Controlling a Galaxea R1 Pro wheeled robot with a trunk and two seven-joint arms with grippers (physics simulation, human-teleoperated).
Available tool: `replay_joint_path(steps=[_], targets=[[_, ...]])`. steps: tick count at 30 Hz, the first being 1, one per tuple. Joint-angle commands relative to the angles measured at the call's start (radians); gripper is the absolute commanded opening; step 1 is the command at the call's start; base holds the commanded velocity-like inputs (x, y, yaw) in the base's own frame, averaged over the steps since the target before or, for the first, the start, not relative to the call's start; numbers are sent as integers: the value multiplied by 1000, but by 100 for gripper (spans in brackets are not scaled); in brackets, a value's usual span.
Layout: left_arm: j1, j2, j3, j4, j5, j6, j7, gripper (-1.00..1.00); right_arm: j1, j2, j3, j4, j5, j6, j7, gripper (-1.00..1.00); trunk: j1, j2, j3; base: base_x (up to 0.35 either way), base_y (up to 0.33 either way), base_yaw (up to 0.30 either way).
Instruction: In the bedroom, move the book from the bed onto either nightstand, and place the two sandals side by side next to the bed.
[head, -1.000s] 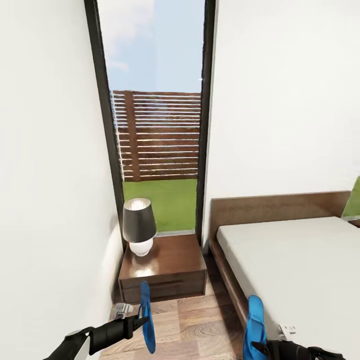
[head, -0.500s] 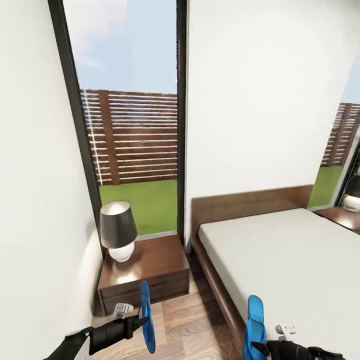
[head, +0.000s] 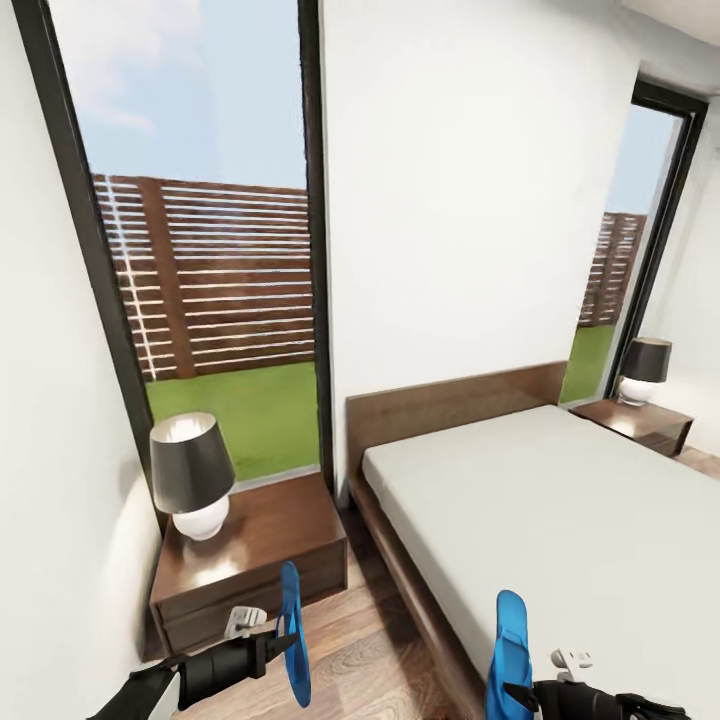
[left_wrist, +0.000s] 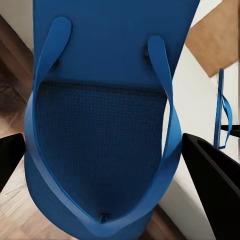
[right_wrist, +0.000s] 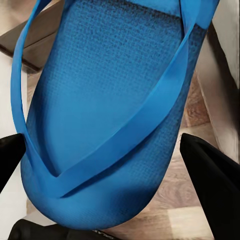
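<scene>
The bedroom's white walls and two tall black-framed windows, the near window and the far window, close off the far side, with a slatted fence and grass outside. The bed takes the right half of the head view: a grey mattress on a dark wooden frame, its headboard against the wall and its near side rail running down toward the robot. Between that rail and the left wall lies a narrow strip of wood-plank floor, the open room for moving; it ends at the near nightstand, which stands just beside the bed's head corner under the near window and carries a dark-shaded lamp at its left end, the rest of its top bare. A far nightstand with its own lamp stands past the bed's other side.

The left hand pinches the left sandal edge-on above the floor strip. The right hand pinches the right sandal above the bed's near edge.

The left wrist view adds the left sandal's strap side seen flat, black fingers at both sides, and the right sandal edge-on beyond. The right wrist view gives the right sandal's textured sole and straps over plank floor beside the bed rail.
</scene>
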Motion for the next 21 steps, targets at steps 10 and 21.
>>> replay_joint_path(steps=[10,21], targets=[[0,-1,9,-2,-8,10,-7,-100,-1,-1,3,-2,-12,9,1,-100,0,-1,0,0,0,-29],[0,-1,9,-2,-8,11,-7,-100,-1,-1,3,-1,-10,9,-1,-100,0,-1,2,0,0,-198]])
